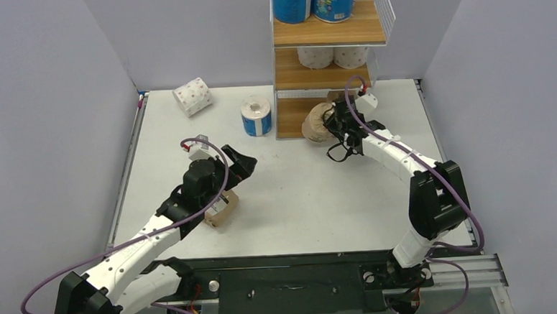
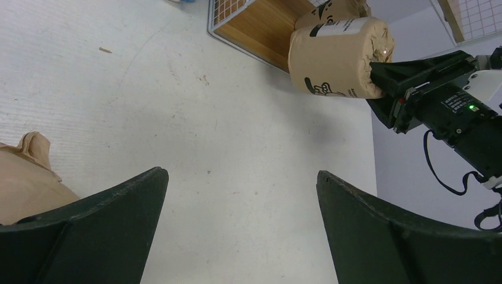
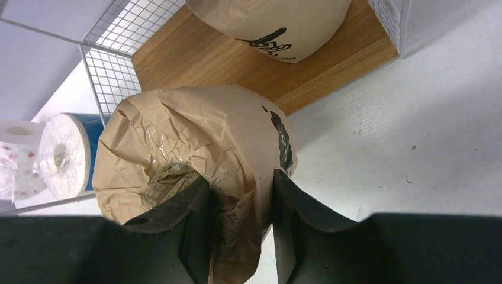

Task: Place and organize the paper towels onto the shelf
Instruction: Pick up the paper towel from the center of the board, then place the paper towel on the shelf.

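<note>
My right gripper (image 3: 240, 186) is shut on a brown kraft paper towel roll (image 3: 195, 130), one finger in its core and one outside its wall. The roll hangs tilted just in front of the shelf's (image 1: 327, 32) bottom board (image 3: 207, 59), where another brown roll (image 3: 272, 21) lies. My left gripper (image 2: 241, 174) stands open over bare table, with nothing between its fingers. A third brown roll (image 1: 221, 209) lies under the left arm, also seen as the brown roll (image 2: 23, 183) beside the left finger.
A blue roll (image 1: 256, 116) stands on the table left of the shelf, and a white pink-dotted roll (image 1: 192, 97) lies at the back left. Two blue rolls (image 1: 314, 0) fill the top tier and white rolls (image 1: 331, 55) the middle one. Grey walls close three sides.
</note>
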